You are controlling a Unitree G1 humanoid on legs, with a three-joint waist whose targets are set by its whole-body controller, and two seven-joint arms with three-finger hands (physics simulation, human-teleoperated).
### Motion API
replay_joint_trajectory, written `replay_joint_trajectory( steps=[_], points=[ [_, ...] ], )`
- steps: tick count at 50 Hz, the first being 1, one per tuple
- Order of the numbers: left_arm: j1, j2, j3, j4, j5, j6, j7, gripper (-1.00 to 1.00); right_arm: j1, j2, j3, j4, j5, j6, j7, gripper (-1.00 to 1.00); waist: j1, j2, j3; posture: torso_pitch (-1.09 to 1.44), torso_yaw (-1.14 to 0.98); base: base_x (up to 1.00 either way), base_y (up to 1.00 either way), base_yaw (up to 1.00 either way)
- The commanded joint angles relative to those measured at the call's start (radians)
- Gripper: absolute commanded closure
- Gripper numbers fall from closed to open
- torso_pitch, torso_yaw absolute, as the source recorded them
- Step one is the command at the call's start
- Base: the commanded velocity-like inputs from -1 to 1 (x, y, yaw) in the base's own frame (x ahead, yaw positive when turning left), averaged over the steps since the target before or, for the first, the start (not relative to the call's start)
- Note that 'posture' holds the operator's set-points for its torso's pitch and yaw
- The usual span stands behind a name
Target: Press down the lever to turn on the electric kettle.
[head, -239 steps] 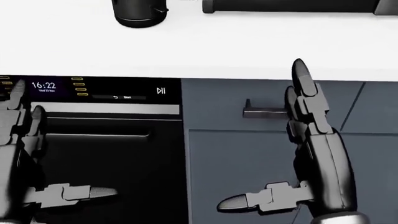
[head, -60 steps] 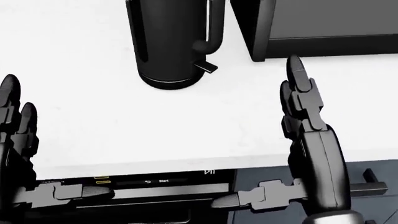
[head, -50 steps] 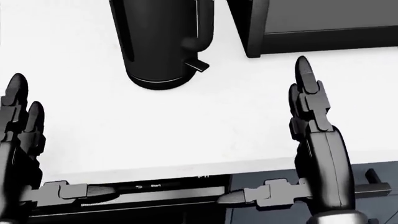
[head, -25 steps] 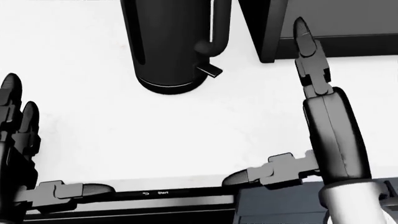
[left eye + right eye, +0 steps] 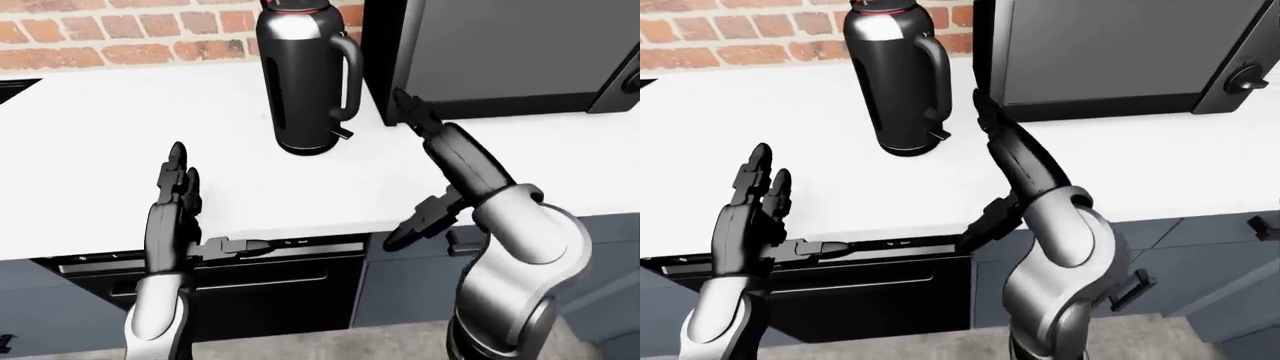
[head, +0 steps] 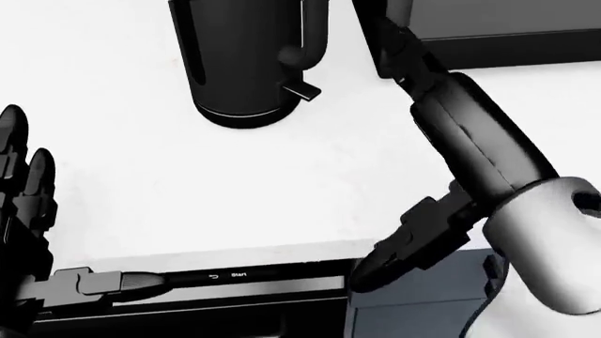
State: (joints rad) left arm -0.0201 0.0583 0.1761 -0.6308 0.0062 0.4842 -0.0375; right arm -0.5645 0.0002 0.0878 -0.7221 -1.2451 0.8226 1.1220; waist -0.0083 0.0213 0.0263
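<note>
We see a white desk (image 5: 120, 142) running across the eye views, with a red brick wall (image 5: 130, 34) rising behind it at the top. On the desk, toward the upper right, stands a dark microwave (image 5: 1120, 52) with a grey door and a round knob (image 5: 1243, 77) near its right edge. Under the desk's near edge sits a black oven (image 5: 260, 289); its control strip (image 6: 230, 275) carries a small "Start" label in the head view, and a long handle (image 5: 880, 286) crosses its door. Grey cabinets (image 5: 1200, 255) flank the oven on both sides, with dark handles (image 5: 1128, 291) on those at the right. A grey floor (image 5: 300, 345) shows along the bottom.
</note>
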Motion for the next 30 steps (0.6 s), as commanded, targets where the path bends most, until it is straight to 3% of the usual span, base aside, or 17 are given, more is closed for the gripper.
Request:
replay_joint_trajectory(
  steps=[1,10,18,30],
  points=[
    [-0.019,0.006,0.005,-0.039,-0.002,-0.026,0.002,-1.0,-0.048,0.007,0.002,0.004,-0.065,-0.046,0.049,-1.0,0.0,0.002,-0.017,0.0,0.0,0.0,0.0,0.0],
    [-0.023,0.009,0.007,-0.047,-0.004,-0.017,0.003,-1.0,-0.12,0.053,0.003,0.067,-0.229,-0.186,0.176,-1.0,-0.002,0.01,-0.017,0.0,0.0,0.0,0.0,0.0],
    [-0.023,0.009,0.008,-0.048,-0.005,-0.017,0.004,-1.0,-0.149,0.069,0.002,0.117,-0.297,-0.291,0.266,-1.0,-0.004,0.013,-0.018,0.0,0.0,0.0,0.0,0.0],
    [-0.021,0.009,0.01,-0.046,-0.007,-0.021,0.004,-1.0,-0.168,0.091,0.008,0.184,-0.356,-0.374,0.281,-1.0,-0.006,0.016,-0.02,0.0,0.0,0.0,0.0,0.0]
  ],
)
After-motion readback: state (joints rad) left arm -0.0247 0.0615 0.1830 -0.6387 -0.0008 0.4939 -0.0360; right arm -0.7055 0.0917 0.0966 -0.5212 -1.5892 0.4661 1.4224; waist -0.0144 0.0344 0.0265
